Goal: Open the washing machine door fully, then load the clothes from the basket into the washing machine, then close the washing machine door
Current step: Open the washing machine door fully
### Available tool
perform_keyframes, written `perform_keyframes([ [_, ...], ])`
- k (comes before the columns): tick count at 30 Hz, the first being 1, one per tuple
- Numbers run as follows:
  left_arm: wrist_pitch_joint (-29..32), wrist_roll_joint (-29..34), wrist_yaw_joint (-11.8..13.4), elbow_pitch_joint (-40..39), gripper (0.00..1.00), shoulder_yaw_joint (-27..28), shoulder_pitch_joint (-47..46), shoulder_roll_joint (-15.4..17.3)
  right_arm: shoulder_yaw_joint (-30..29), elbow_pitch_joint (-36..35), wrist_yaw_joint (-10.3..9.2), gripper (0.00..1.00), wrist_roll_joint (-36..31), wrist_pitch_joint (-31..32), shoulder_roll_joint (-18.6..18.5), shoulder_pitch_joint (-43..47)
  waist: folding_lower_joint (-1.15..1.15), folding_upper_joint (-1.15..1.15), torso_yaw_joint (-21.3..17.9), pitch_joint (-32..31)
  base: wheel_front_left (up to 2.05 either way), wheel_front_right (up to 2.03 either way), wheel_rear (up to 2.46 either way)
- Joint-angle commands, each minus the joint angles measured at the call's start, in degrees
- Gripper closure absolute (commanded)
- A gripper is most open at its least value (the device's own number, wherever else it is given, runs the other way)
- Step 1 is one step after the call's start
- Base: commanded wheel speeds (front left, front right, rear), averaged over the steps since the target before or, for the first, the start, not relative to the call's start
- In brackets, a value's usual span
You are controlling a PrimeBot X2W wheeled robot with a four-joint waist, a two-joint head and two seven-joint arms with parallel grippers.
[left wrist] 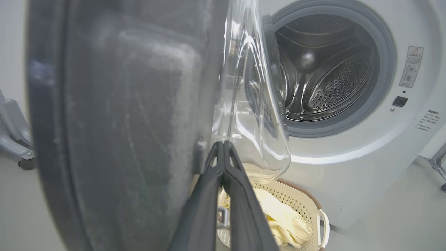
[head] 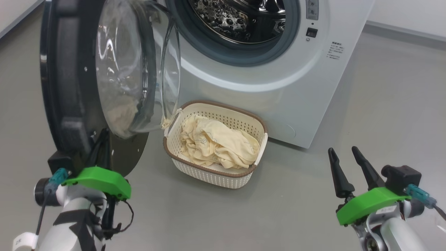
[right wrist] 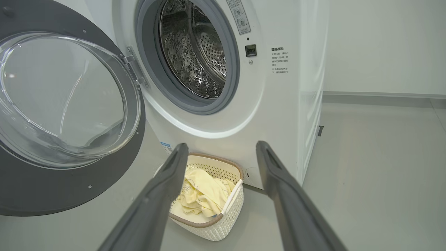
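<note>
Head view: the round, black-ringed glass washing machine door stood open beside a cream perforated plastic basket of pale yellow fabric clothes. Left wrist view: the left gripper, pinched closed, sat at the door's edge, so opening seemed nearly done. Right wrist view: the right gripper, spread wide and empty, must next reach the clothes.

Clothes in basket before washing machine

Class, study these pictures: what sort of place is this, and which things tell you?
Probably a laundry room: a white front-loading washing machine with its door open, and a cream basket of pale yellow clothes on the bare grey floor.
</note>
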Motion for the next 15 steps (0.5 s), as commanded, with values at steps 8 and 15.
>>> perform_keyframes([
  [8, -0.82, -1.59, 1.58, -3.75, 1.00, 7.99, -1.38, 5.42, 1.44, -2.10, 0.20, 0.00, -0.98, -0.10, -2.51, -3.50, 0.00, 0.00, 0.33, 4.08, 0.00, 0.00, 0.00],
  [15, -0.82, -3.11, 2.14, -4.88, 1.00, 12.84, -1.95, 6.92, 0.85, -3.80, 0.20, 0.00, -1.47, 1.40, -3.60, -4.71, 0.00, 0.00, 0.76, 7.87, 0.00, 0.00, 0.00],
])
